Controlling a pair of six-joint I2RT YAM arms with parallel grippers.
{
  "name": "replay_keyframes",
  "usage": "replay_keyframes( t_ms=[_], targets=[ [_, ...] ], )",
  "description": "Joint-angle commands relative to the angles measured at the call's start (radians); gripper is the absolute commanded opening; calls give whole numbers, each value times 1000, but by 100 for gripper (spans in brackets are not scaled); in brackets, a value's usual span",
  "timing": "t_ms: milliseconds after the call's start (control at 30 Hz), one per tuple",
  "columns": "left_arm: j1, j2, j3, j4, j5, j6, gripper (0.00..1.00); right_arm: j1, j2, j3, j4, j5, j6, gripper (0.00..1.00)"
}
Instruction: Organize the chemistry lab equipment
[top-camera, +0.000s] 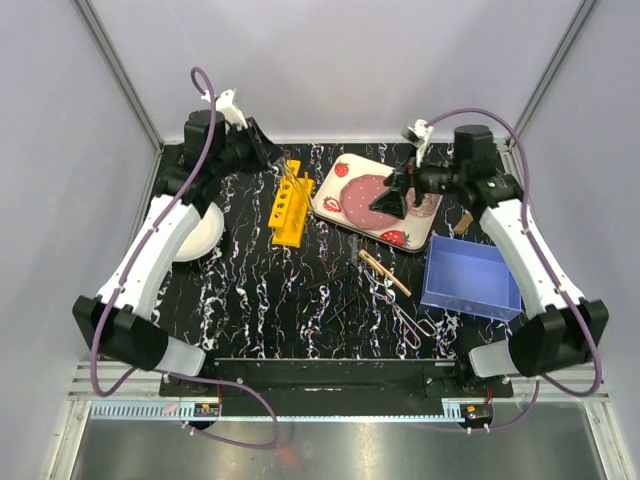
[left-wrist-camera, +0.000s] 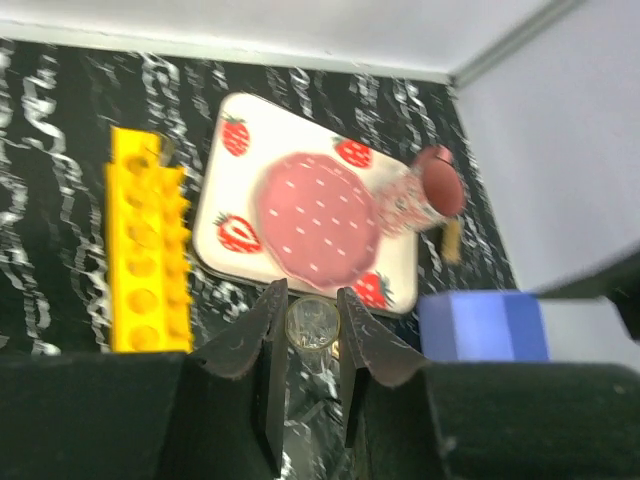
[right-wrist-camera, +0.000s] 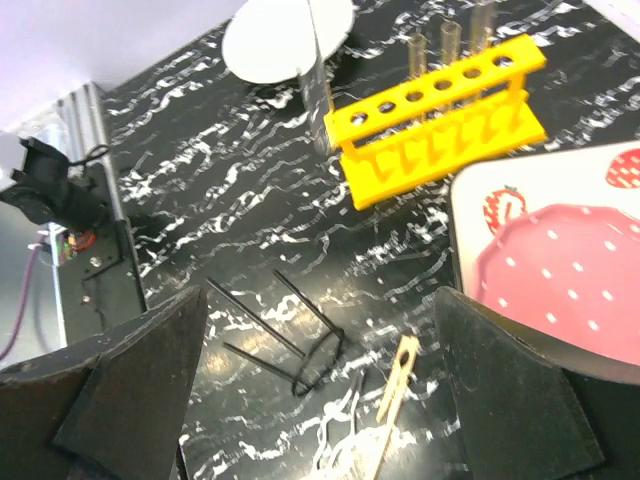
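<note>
Top external view: a few glass tubes (top-camera: 291, 173) stand at the 12 o'clock end of the yellow rack (top-camera: 288, 215). The wooden clamp (top-camera: 385, 272), forceps (top-camera: 408, 318) and black rods (top-camera: 335, 300) lie loose on the desk (top-camera: 250, 290), so most of the sorting seems left.

Left wrist view: the left fingers (left-wrist-camera: 262, 335) are clenched on a clear tube (left-wrist-camera: 313, 322), with the rack at their 10 o'clock.

Right wrist view: the right fingers (right-wrist-camera: 130, 390) are spread wide and empty, with the rods lying on the desk between them.
</note>
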Motion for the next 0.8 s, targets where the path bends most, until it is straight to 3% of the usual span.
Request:
replay_keyframes(
  t_ms=[0,167,367,767],
  targets=[
    [39,133,168,-35,-108,94,15,-46,-96,-104,13,-11,-59,100],
    [45,267,364,-47,-178,152,15,-68,-130,-239,44,-38,-77,100],
    [46,411,542,-49,-186,172,15,-103,-97,-265,47,-122,-68,100],
    [45,596,680,14,-282,241,16,-114,-86,-288,47,-170,-73,99]
  ],
)
